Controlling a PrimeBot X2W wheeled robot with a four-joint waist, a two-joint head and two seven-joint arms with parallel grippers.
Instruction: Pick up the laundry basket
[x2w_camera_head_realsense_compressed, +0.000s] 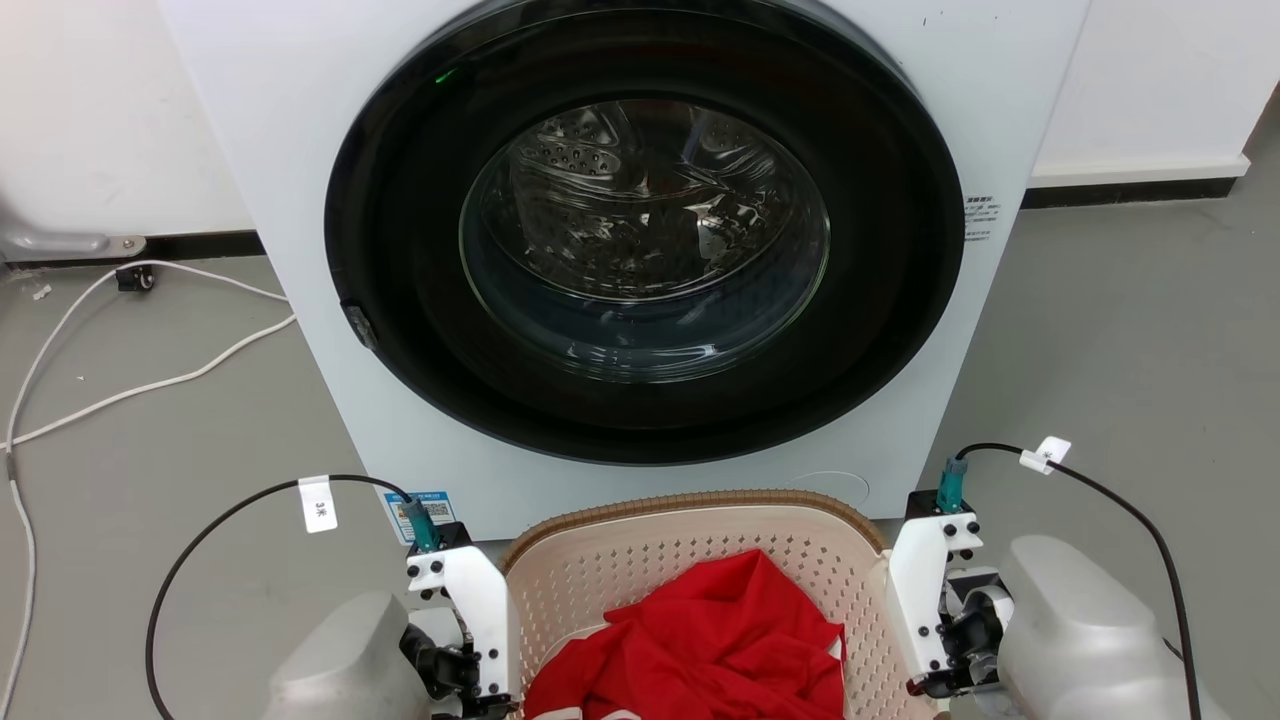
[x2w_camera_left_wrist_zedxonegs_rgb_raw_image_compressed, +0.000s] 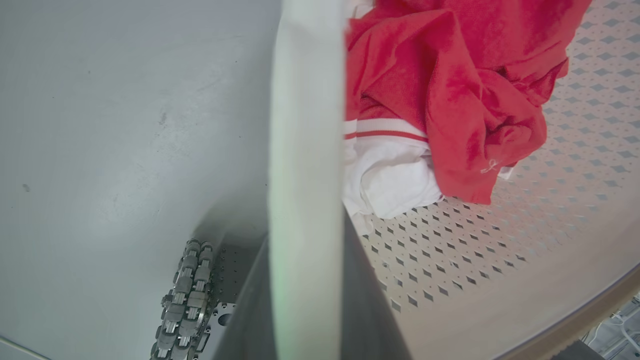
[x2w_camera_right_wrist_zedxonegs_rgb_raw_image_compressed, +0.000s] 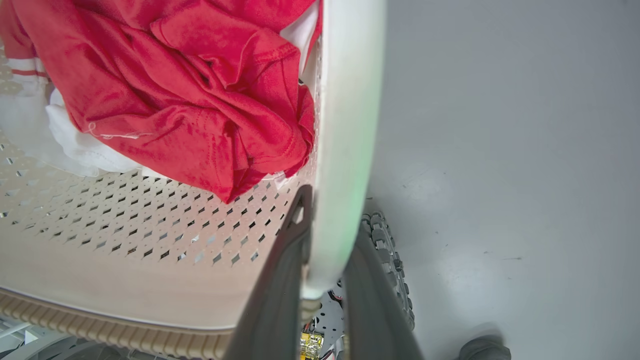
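Observation:
The laundry basket (x2w_camera_head_realsense_compressed: 640, 560), cream-white and perforated with a brown woven-look rim, sits on the floor at the bottom centre of the head view, just in front of the washing machine. Red and white clothes (x2w_camera_head_realsense_compressed: 700, 640) lie in it. My left gripper (x2w_camera_head_realsense_compressed: 470, 640) is at its left side and my right gripper (x2w_camera_head_realsense_compressed: 935, 620) at its right side. In the left wrist view, the left gripper (x2w_camera_left_wrist_zedxonegs_rgb_raw_image_compressed: 305, 235) has its dark fingers (x2w_camera_left_wrist_zedxonegs_rgb_raw_image_compressed: 370, 300) closed on the white side handle (x2w_camera_left_wrist_zedxonegs_rgb_raw_image_compressed: 305, 125). In the right wrist view, the right gripper (x2w_camera_right_wrist_zedxonegs_rgb_raw_image_compressed: 332, 215) clamps the other handle (x2w_camera_right_wrist_zedxonegs_rgb_raw_image_compressed: 347, 100) the same way.
The white washing machine (x2w_camera_head_realsense_compressed: 300, 150) with its round dark door shut stands right behind the basket. A white cable (x2w_camera_head_realsense_compressed: 150, 385) trails over the grey floor at the left. My base's wheels (x2w_camera_left_wrist_zedxonegs_rgb_raw_image_compressed: 185, 300) (x2w_camera_right_wrist_zedxonegs_rgb_raw_image_compressed: 390, 265) are under the basket's sides.

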